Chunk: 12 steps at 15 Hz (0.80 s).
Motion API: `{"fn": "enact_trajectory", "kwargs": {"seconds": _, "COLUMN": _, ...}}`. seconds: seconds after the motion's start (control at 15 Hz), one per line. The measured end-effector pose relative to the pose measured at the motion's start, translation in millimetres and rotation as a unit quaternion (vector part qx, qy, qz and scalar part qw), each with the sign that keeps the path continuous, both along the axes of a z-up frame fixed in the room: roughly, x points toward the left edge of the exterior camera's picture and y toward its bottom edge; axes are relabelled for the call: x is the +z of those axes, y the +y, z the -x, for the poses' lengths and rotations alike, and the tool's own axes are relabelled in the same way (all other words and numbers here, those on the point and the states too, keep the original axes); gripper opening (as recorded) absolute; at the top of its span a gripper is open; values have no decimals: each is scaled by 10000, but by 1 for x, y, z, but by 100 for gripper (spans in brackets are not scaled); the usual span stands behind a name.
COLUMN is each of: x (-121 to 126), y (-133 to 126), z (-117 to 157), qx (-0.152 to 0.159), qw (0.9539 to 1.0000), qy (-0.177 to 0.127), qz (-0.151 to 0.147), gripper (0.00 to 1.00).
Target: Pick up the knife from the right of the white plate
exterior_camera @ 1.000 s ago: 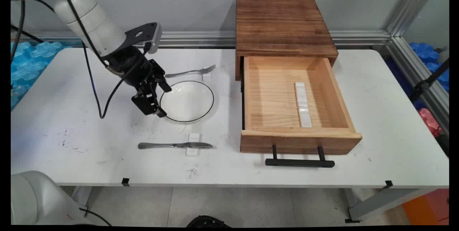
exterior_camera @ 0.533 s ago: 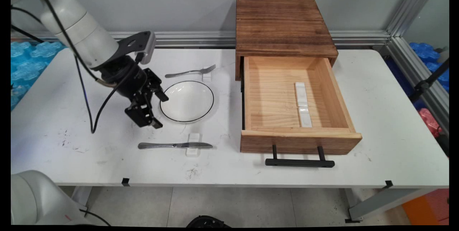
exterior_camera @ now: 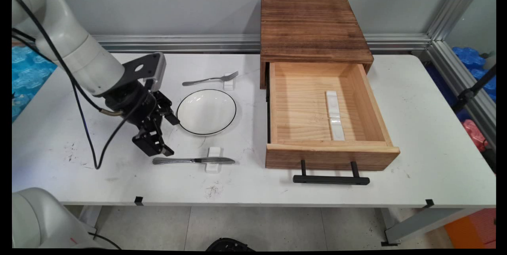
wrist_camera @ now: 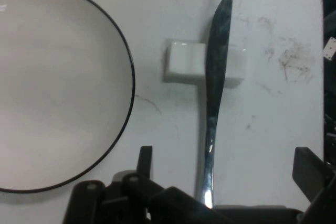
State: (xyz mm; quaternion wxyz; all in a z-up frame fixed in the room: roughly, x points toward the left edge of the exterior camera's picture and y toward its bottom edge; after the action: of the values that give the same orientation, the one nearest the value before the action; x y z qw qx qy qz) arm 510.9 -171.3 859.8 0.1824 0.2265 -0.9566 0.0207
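One knife (wrist_camera: 214, 103) lies between my spread fingers (exterior_camera: 170, 118) — thin, stiff, slick steel; best gripped mid-handle, off its rest (wrist_camera: 185, 63).

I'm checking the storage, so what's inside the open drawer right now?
Inside the open drawer lie two white rests, end to end near its right side. The rest of the visible floor is bare wood; the back part under the cabinet top is hidden.

Fork (exterior_camera: 212, 78) on rest beyond plate (exterior_camera: 206, 111); drawer (exterior_camera: 328, 116) open holding rests.

even bright light, soft shadows, hand view slightly blurred.
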Motion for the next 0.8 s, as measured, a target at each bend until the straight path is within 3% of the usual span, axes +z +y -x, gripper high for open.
{"fn": "enact_trajectory", "kwargs": {"seconds": 0.8, "x": -31, "y": 10, "z": 13, "qx": 180, "qw": 9996, "qy": -233, "qz": -43, "gripper": 100}}
